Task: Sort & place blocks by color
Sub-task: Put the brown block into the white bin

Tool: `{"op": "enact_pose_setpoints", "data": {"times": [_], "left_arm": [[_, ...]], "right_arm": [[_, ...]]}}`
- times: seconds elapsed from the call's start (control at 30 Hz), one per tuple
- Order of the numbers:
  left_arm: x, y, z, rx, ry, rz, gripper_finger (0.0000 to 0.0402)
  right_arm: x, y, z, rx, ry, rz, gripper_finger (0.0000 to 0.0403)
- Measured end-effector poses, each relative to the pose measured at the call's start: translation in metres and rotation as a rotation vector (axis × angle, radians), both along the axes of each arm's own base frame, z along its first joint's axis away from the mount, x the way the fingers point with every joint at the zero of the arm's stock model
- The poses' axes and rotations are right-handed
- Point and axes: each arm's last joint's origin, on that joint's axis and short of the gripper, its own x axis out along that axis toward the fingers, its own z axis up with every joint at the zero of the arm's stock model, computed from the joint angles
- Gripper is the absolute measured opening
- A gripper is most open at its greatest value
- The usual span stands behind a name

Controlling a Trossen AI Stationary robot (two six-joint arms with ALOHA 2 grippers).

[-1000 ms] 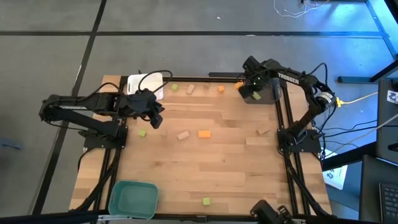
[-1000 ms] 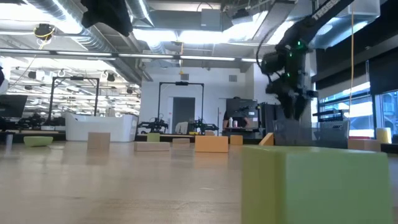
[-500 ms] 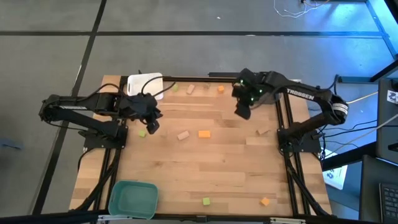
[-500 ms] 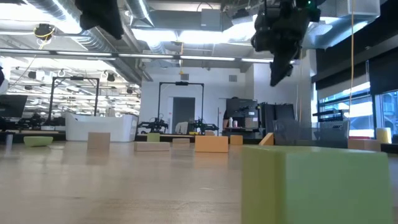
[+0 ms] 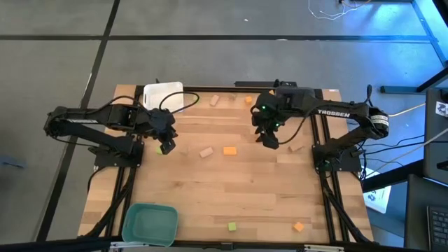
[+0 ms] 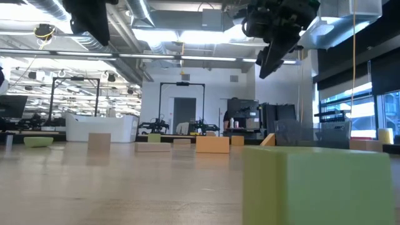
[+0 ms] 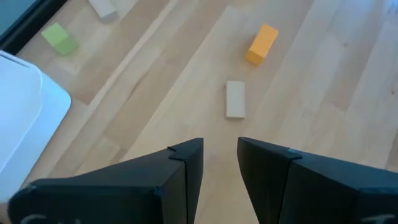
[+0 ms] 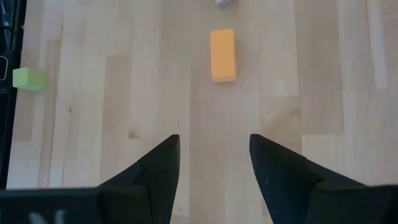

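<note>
1. Over the middle of the wooden table [image 5: 231,189], the right gripper [image 5: 269,138] hangs with its jaws parted and nothing between them, just beside the orange block [image 5: 229,150].
2. Left gripper [image 5: 166,146] hovers further from that orange block, past the tan block [image 5: 206,152]; its fingers stand slightly apart, gripping nothing.
3. More blocks lie scattered well away from the orange one, a green block [image 5: 232,226] near the teal tray [image 5: 148,224].
4. That orange piece looks like a rigid, light, smooth-faced brick; I'd pinch it across its short sides.
5. White tray [image 5: 162,94] sits beyond the left gripper.
</note>
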Motion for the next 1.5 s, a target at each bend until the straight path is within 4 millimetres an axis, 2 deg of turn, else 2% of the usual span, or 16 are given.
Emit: {"op": "enact_pose_setpoints", "data": {"times": [0.27,0.63,0.8,1.03,1.13,1.2,1.3,1.5], "left_arm": [[0.0,0.0,0.0,-0.032,-0.013,0.04,0.0096],[0.001,-0.002,-0.002,-0.165,-0.02,0.088,0.0102],[0.007,-0.001,-0.007,-0.221,-0.001,0.171,0.0151],[0.015,0.001,-0.012,-0.224,0.021,0.188,0.0266],[0.019,0.002,-0.016,-0.176,0.073,0.146,0.0304],[0.018,0.002,-0.021,-0.141,0.125,0.123,0.0318],[0.027,0.0,-0.025,-0.116,0.14,0.115,0.0325],[0.045,-0.004,-0.048,0.082,0.328,-0.066,0.0319]], "right_arm": [[0.0,0.002,0.0,0.001,0.001,0.005,0.0195],[0.0,0.002,0.0,0.001,0.001,0.004,0.0195],[0.0,0.002,0.0,0.001,0.001,0.004,0.0195],[0.001,0.002,0.0,-0.001,-0.004,0.004,0.0195],[0.001,0.002,0.0,-0.001,-0.005,0.004,0.0195],[0.001,0.002,0.0,-0.001,-0.005,0.004,0.0195],[0.001,0.002,0.0,-0.002,-0.006,0.004,0.0195],[0.001,0.002,0.0,-0.003,-0.01,0.003,0.0195]]}}
